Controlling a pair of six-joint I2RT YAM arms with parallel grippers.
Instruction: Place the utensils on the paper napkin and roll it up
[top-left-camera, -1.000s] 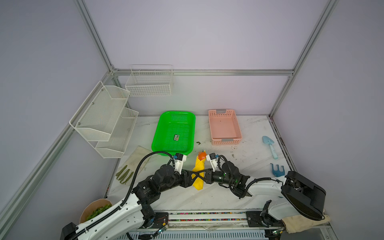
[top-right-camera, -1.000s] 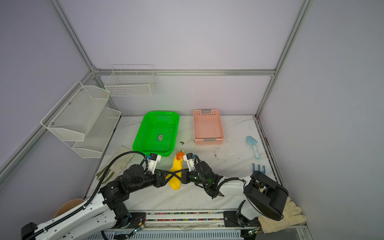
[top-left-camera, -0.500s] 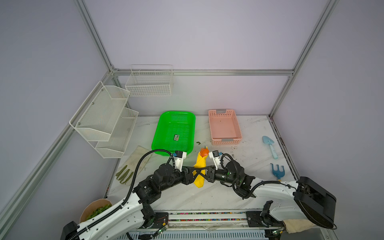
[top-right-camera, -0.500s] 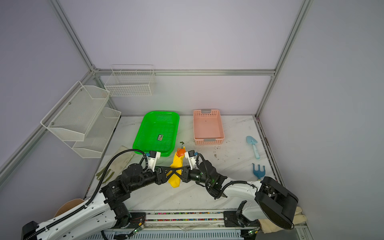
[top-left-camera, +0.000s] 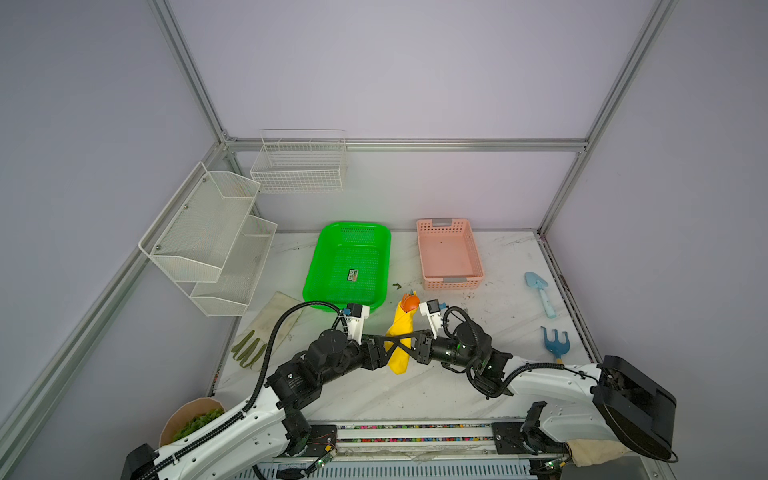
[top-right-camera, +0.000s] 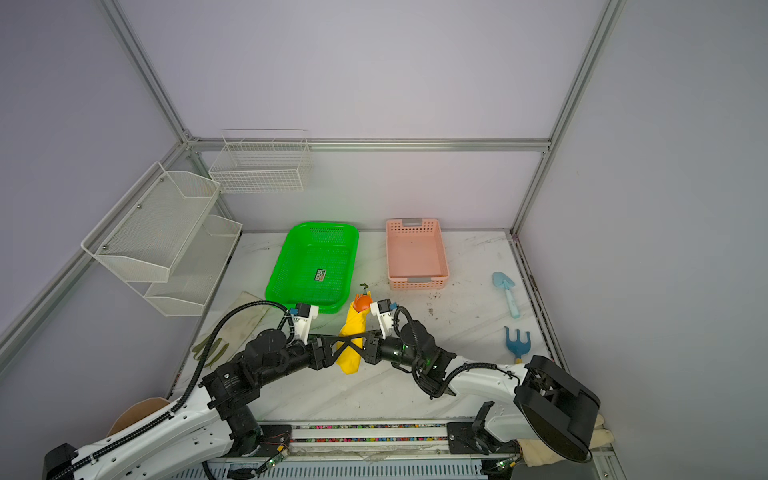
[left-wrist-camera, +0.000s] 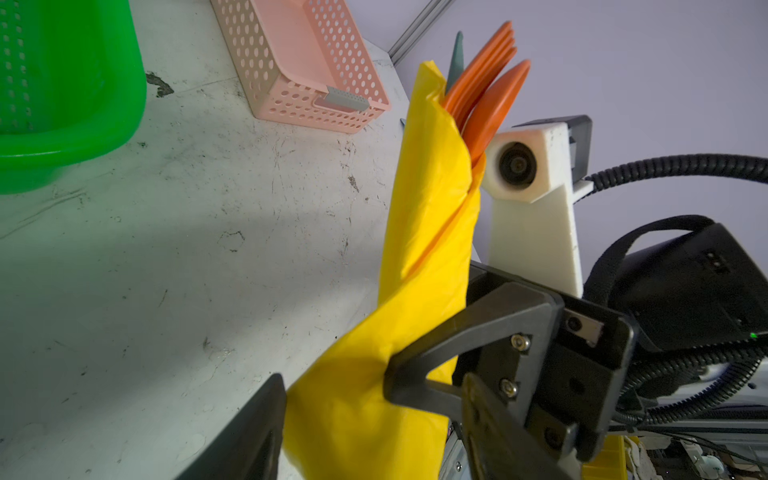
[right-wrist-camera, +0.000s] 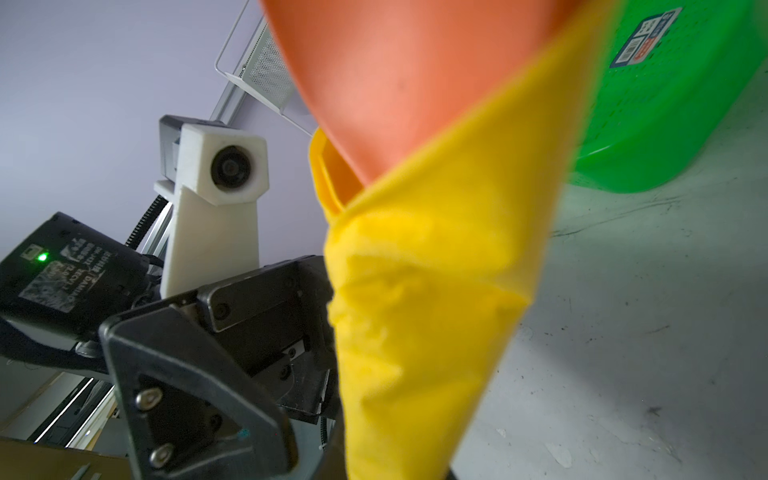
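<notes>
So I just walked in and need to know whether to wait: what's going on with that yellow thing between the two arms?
Both arms are working on the yellow paper napkin, already rolled around the utensils, whose ends poke out of its top. The right gripper is shut on the roll's middle, holding it tilted up. The fingers of the left gripper sit around the same stretch, but whether they grip it is unclear.

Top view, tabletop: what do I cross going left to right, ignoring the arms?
Cream fabric glove with green fingers, bright green plastic basket, rolled yellow paper napkin, pink perforated plastic basket, light blue toy shovel.
</notes>
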